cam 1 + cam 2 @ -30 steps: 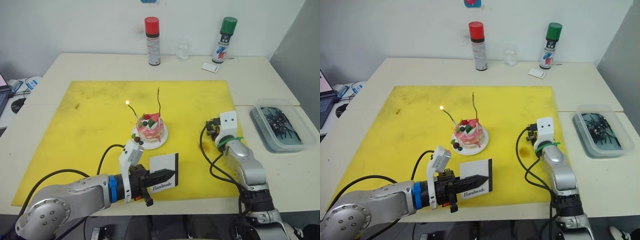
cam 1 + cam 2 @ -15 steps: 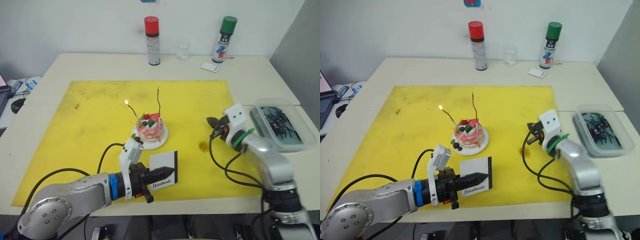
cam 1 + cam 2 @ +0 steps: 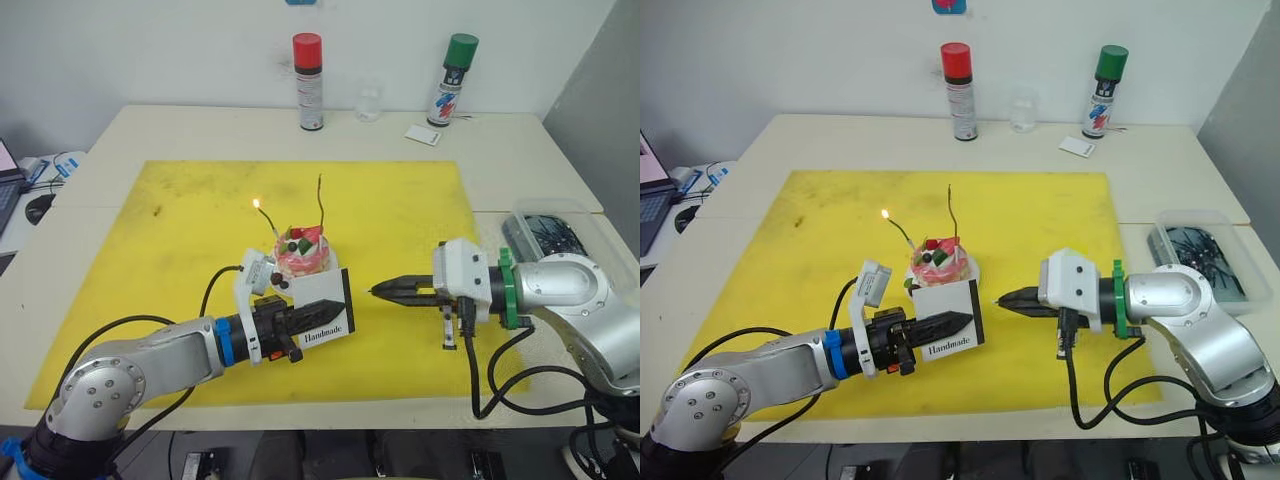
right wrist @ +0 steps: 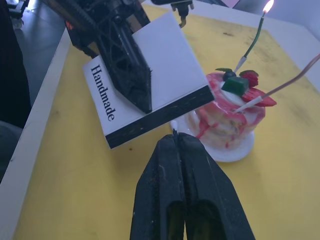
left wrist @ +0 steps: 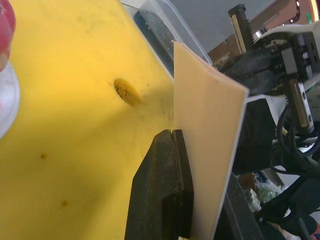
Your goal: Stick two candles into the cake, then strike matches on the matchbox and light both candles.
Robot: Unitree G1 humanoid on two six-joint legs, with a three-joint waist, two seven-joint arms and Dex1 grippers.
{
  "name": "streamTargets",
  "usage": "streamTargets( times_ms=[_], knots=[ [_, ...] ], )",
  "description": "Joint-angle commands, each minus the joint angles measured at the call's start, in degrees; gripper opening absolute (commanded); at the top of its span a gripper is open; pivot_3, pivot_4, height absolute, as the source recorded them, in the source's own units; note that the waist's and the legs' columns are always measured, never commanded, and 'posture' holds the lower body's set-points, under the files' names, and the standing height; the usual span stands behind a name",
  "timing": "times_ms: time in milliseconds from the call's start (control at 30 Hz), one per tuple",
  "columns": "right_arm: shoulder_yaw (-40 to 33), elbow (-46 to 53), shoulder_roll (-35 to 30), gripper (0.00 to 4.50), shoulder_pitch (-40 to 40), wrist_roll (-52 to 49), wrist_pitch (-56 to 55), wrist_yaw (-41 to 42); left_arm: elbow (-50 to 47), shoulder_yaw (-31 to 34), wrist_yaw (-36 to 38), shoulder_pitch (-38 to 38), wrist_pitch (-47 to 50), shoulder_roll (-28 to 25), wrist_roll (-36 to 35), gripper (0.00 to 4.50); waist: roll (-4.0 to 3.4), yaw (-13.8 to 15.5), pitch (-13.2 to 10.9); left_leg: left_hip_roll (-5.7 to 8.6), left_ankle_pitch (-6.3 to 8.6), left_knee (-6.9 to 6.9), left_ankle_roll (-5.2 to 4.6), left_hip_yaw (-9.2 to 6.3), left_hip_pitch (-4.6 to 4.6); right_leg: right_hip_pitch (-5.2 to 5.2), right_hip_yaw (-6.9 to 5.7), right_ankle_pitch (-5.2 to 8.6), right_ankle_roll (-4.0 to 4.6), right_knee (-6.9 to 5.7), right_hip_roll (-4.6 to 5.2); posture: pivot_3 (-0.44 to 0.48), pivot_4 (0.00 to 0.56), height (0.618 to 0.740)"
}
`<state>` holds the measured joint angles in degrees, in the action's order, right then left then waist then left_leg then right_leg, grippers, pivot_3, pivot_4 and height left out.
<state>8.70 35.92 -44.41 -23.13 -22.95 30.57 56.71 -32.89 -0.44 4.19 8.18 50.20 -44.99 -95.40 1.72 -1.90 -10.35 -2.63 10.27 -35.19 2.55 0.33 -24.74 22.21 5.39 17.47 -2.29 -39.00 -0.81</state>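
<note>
The pink cake (image 3: 300,256) sits on its white plate at the middle of the yellow mat (image 3: 170,250). Two candles stand in it: the left candle (image 3: 266,220) burns with a small flame, the right candle (image 3: 320,203) is unlit. Just in front of the cake, my left gripper (image 3: 336,310) is shut on the white matchbox (image 3: 322,316), holding it upright with its black strip facing right. My right gripper (image 3: 385,291) is shut and points left at that strip, a short gap away. A thin match tip (image 4: 174,132) pokes out from between its fingers.
A red-capped spray can (image 3: 307,80), a small glass (image 3: 367,100), a green-capped spray can (image 3: 455,78) and a small white card (image 3: 421,135) stand along the table's far edge. A clear plastic container (image 3: 545,230) with dark bits lies off the mat's right side.
My right arm has swung up and turned, so its shut gripper now points left at the matchbox. My left gripper has raised the matchbox closer to the cake.
</note>
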Motion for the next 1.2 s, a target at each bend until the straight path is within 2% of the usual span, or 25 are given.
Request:
streamTargets(
  times_ms=[33,333,1200],
  knots=[
    [0.39,1.99,0.88,0.03,-1.57,1.51,-0.14,-2.66,-0.02,0.54,-0.21,1.57,0.10,0.45,-1.16,0.00,0.00,0.07,0.00,0.01,0.00,-0.02,0.00,0.00,0.00,-0.01,-0.02,-0.01,-0.01,0.00,0.00,0.000,0.150,0.740],
    [1.59,1.71,2.15,0.03,-3.03,2.38,0.83,-4.82,-0.67,0.08,-0.83,2.18,0.58,1.08,-1.53,0.00,0.00,0.10,0.00,0.00,0.00,-0.03,0.01,-0.01,0.00,-0.01,-0.03,-0.02,-0.01,-0.01,-0.03,0.000,0.150,0.740],
    [3.31,3.04,1.20,0.03,-2.29,1.93,3.19,-3.67,-1.79,-0.92,-1.81,2.96,0.86,2.21,-1.98,0.00,0.00,0.10,0.00,0.01,-0.01,-0.04,0.01,-0.01,0.00,-0.01,-0.03,-0.03,-0.01,-0.02,-0.03,0.000,0.150,0.740]
  ],
)
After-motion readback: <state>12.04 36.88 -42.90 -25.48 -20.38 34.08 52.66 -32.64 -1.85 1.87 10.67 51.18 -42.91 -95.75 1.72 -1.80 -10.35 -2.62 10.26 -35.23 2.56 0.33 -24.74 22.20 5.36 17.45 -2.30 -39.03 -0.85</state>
